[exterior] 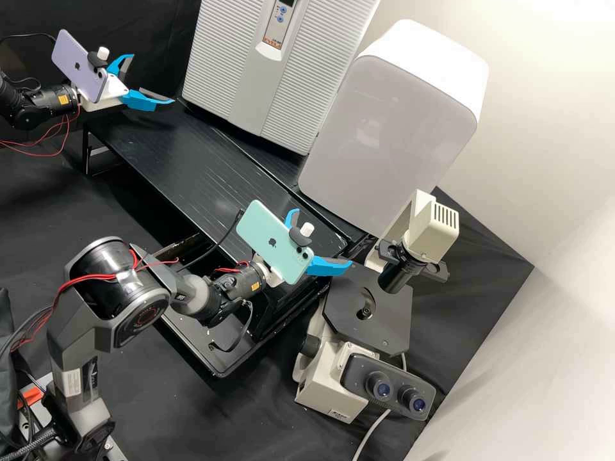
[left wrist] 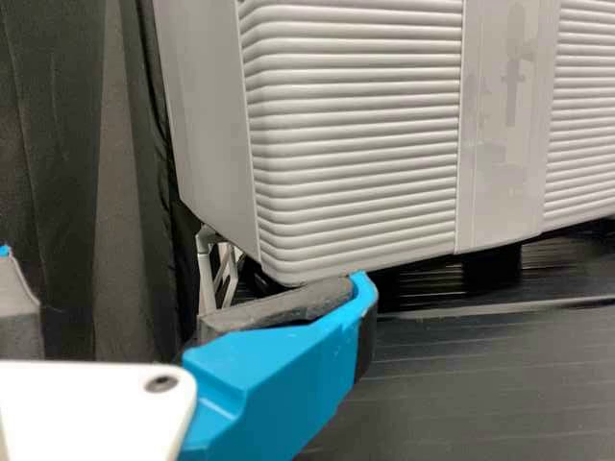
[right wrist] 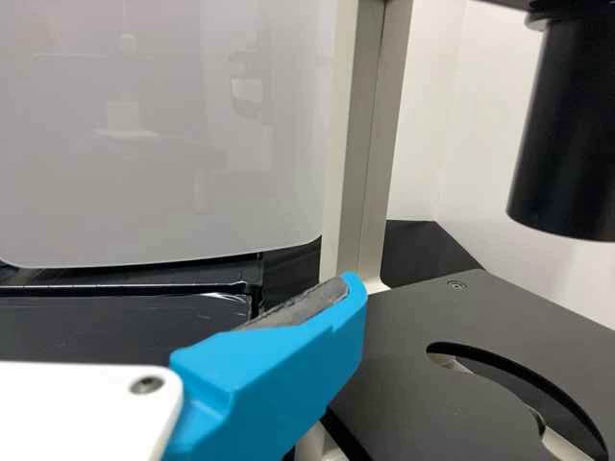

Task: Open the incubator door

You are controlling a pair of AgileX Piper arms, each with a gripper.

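1. Left gripper (exterior: 152, 78): fingers spread wide, holding nothing, near the incubator's lower corner.
2. Incubator (exterior: 224, 70): upright at the back of the bench (exterior: 186, 160), ribbed door shut.
3. Right gripper (exterior: 323, 237): fingers wide apart, nothing between them, near the microscope (exterior: 333, 384).
4. Smooth white cabinet (exterior: 391, 128): beside the incubator.

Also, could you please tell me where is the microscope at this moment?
In the high view, the microscope stands right of the middle, in the lower half, beside the open right gripper and in front of the smooth-fronted white box.
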